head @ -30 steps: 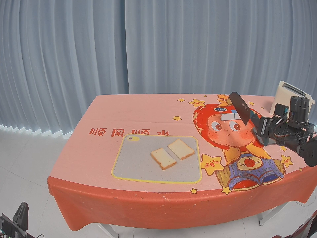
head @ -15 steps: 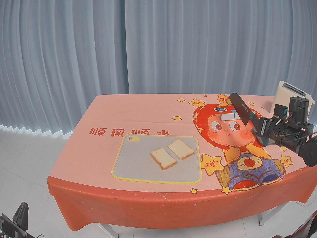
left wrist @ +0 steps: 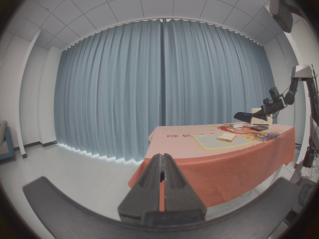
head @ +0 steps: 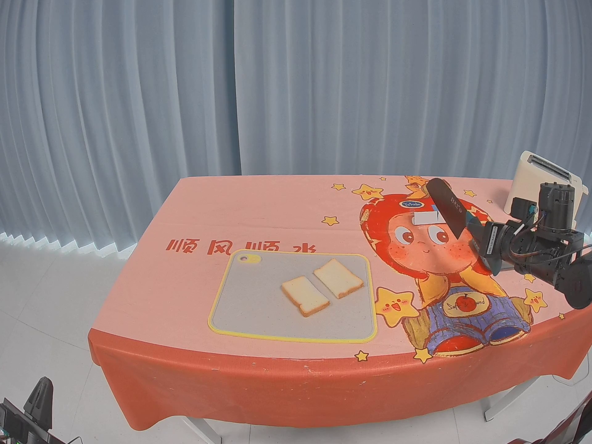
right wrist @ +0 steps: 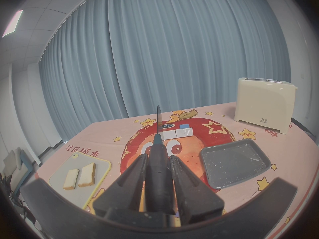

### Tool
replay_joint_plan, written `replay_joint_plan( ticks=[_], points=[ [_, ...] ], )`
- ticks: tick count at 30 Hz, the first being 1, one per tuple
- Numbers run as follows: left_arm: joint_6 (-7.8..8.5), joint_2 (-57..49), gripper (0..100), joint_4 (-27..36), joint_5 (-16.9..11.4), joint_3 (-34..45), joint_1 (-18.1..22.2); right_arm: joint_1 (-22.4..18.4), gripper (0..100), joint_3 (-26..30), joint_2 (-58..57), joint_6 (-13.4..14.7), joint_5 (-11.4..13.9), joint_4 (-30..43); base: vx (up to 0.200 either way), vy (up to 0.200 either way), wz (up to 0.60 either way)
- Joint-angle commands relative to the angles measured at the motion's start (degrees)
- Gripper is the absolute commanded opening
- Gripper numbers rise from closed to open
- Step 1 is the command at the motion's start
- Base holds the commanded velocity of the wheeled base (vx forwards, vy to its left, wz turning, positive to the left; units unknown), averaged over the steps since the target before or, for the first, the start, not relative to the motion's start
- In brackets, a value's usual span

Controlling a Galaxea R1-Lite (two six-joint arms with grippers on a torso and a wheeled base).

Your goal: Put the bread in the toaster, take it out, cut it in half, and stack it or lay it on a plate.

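Two bread halves (head: 305, 295) (head: 338, 277) lie side by side on the grey, yellow-rimmed cutting board (head: 253, 306). My right gripper (head: 484, 242) hovers above the table's right side, shut on the handle of a black knife (head: 449, 206) whose blade points up and toward the table's middle. In the right wrist view the knife (right wrist: 158, 121) runs straight out from the gripper (right wrist: 159, 165), with the bread (right wrist: 81, 176) far off on the board. A cream toaster (head: 542, 180) stands at the far right corner. My left gripper (left wrist: 161, 175) is shut and empty, low beside the table.
A dark grey tray (right wrist: 236, 163) sits on the cloth between the right gripper and the toaster (right wrist: 265, 103). A small white and blue block (head: 430, 217) lies under the blade's line. The orange cartoon tablecloth (head: 203, 217) covers the whole table.
The right gripper and the knife have sunk slightly toward the table. The bread halves and the left gripper have stayed where they were.
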Motion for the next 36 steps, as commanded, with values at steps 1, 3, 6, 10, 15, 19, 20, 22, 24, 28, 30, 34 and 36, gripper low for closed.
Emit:
replay_joint_plan(
  ticks=[1,3,6,10,15,19,20,22,24,28,30,34,36],
  points=[
    [-0.01,-0.49,0,-0.01,0.01,1.01,0.02,-1.05,0,-0.02,1.26,-0.14,0.55,0.00,0.000,0.000,0.00],
    [-0.01,-0.49,0,-0.01,0.01,1.01,0.02,-1.67,0,-0.19,1.88,-0.14,1.08,0.00,0.000,0.000,0.00],
    [-0.01,-0.49,0,-0.01,0.01,1.01,0.02,-1.93,0,-0.54,2.76,-0.14,1.08,0.00,0.000,0.000,0.00],
    [-0.01,-0.49,0,-0.01,0.01,1.01,0.02,-2.19,0,-0.81,3.72,-0.14,1.08,0.00,0.000,0.000,0.00],
    [-0.01,-0.49,0,-0.10,0.09,1.01,0.02,-3.34,0,-1.42,5.04,-0.32,1.08,0.00,0.000,0.000,0.00],
    [-0.01,-0.49,0,-0.01,0.01,1.01,0.02,-4.04,0,-1.60,5.92,-0.41,1.08,0.00,0.000,0.000,0.00],
    [-0.01,-0.49,0,-0.01,0.01,1.01,0.02,-4.13,0,-1.69,6.10,-0.41,1.08,0.00,0.000,0.000,0.00],
    [-0.01,-0.49,0,-0.01,0.01,1.01,0.02,-4.13,0,-1.60,6.10,-0.41,1.08,0.00,0.000,0.000,0.00],
    [-0.01,-0.49,0,-0.01,0.01,1.01,0.02,-4.13,0,-1.60,6.18,-0.41,1.08,0.00,0.000,0.000,0.00],
    [-0.01,-0.49,0,-0.01,0.01,1.01,0.02,-4.13,0,-1.60,6.27,-0.41,1.08,0.00,0.000,0.000,0.00],
    [-0.01,-0.49,0,-0.01,0.01,1.01,0.02,-4.04,0,-1.60,6.27,-0.41,1.08,0.00,0.000,0.000,0.00],
    [-0.01,-0.49,0,-0.01,0.01,1.01,0.02,-3.86,0,-1.60,6.27,-0.41,1.08,0.00,0.000,0.000,0.00],
    [-0.01,-0.49,0,-0.01,0.01,1.01,0.02,-3.86,0,-1.60,6.10,-0.41,1.08,0.00,0.000,0.000,0.00]
  ],
)
